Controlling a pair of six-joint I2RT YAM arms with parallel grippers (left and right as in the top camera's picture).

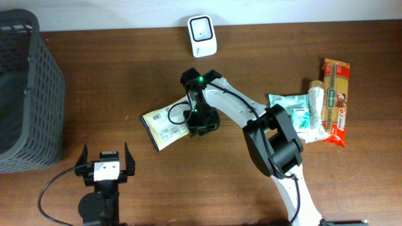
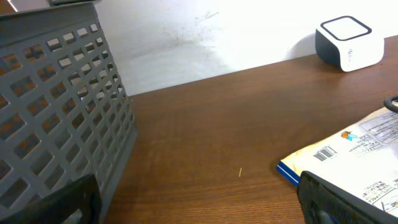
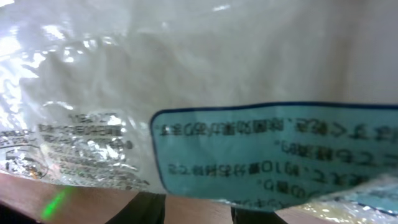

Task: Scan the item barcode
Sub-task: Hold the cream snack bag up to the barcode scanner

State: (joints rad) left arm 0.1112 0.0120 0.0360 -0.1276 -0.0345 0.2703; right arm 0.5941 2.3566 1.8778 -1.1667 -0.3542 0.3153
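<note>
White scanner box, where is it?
In the overhead view, the white scanner box sits at the far edge of the table, beyond the right end effector.

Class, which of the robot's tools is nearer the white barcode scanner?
Right. The right tool is over one end of the packet, directly in front of the scanner. The left tool sits open farther off, at the near edge of the table, toward the basket.

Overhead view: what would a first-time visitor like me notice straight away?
The right gripper, on a white arm, reaches to mid-table, at the edge of a pale yellow packet with print facing up. A small white scanner sits at the far edge, and a grey basket fills the left side.
</note>
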